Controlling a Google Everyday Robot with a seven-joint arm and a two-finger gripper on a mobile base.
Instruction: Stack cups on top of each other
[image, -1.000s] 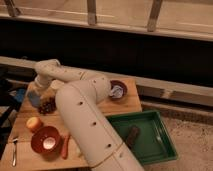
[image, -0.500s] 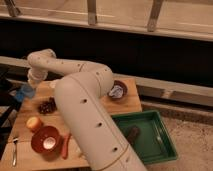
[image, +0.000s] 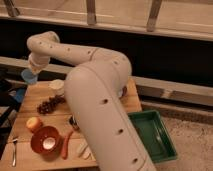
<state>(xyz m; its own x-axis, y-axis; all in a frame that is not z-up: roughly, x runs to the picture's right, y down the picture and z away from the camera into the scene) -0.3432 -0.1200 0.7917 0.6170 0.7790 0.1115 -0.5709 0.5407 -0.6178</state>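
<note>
The gripper (image: 33, 69) hangs at the far left of the scene, at the end of the white arm (image: 95, 85) that sweeps across the table from the lower right. It is clenched on the blue cup (image: 28, 76), which sits directly under it and is lifted clear of the wooden table (image: 30, 95), just past the table's far left corner. The cup looks roughly upright, its mouth facing up toward the gripper.

The cream cup (image: 57, 87) stands on the table to the right of the held cup and a little nearer the camera, close to the gripper but apart from it, with its right side just beside the arm. Just in front of it lies a bunch of dark grapes (image: 50, 105). Nearer the front left edge sits a small orange fruit (image: 34, 123), and beside that the wide orange bowl (image: 45, 140) with something pale inside it. A carrot (image: 66, 145) lies to the right of the bowl, and a fork (image: 14, 151) lies to its left by the table edge. A dark bowl (image: 123, 91) peeks out behind the arm at the table's right side. A green tray (image: 152, 135) sits off the table's right end.
</note>
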